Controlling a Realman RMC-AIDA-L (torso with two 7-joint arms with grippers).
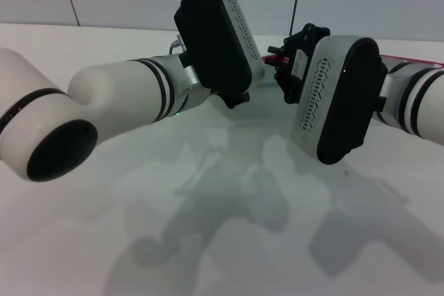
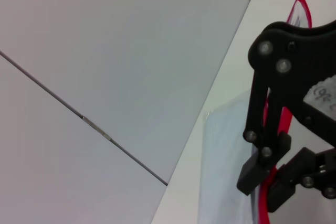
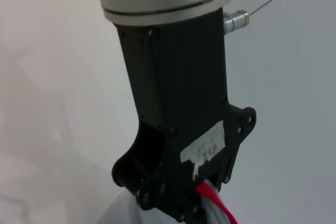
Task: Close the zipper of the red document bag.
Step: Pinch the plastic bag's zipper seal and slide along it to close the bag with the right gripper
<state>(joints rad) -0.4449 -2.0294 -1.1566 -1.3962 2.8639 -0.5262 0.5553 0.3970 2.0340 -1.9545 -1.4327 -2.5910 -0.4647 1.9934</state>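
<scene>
Red zipper (image 2: 275,129) edges the thin, floppy, slippery-looking red document bag (image 2: 228,166) held up above the table, where the right gripper (image 2: 268,184) pinches the strip while the left gripper (image 3: 210,190) also clamps it, 2 holds close together.

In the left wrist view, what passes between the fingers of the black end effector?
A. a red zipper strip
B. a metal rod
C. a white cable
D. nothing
A: the right end effector is shut on the zipper, the red strip along the edge of the red document bag.
</scene>
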